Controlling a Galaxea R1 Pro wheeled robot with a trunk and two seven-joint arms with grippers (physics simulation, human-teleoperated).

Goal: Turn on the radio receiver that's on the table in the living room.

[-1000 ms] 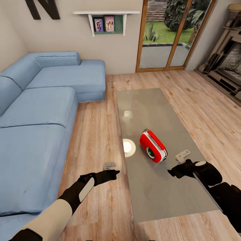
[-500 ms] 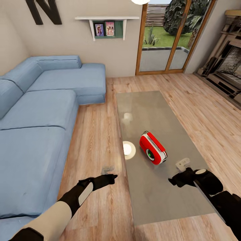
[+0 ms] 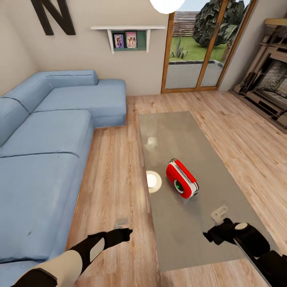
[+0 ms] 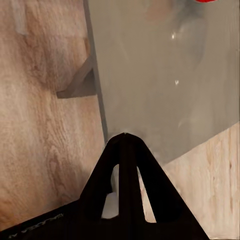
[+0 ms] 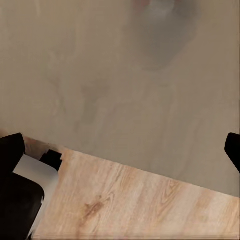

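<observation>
Head view: the radio receiver (image 3: 181,179) lies at the centre of the frame on the table (image 3: 171,131), dial end toward the robot, well apart from both arms. It looks light, rigid and glossy, likely to slide if pushed; pressing the dial beats gripping its thin handle. The left gripper (image 4: 125,145) is pinched closed; the right gripper (image 3: 215,235) is spread wide.

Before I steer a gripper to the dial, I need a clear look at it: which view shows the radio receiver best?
The head view: the whole radio receiver sits on the table, its dark dial facing the robot. The left wrist view catches a red sliver at the frame's edge. The right wrist view shows bare tabletop and floor.
</observation>
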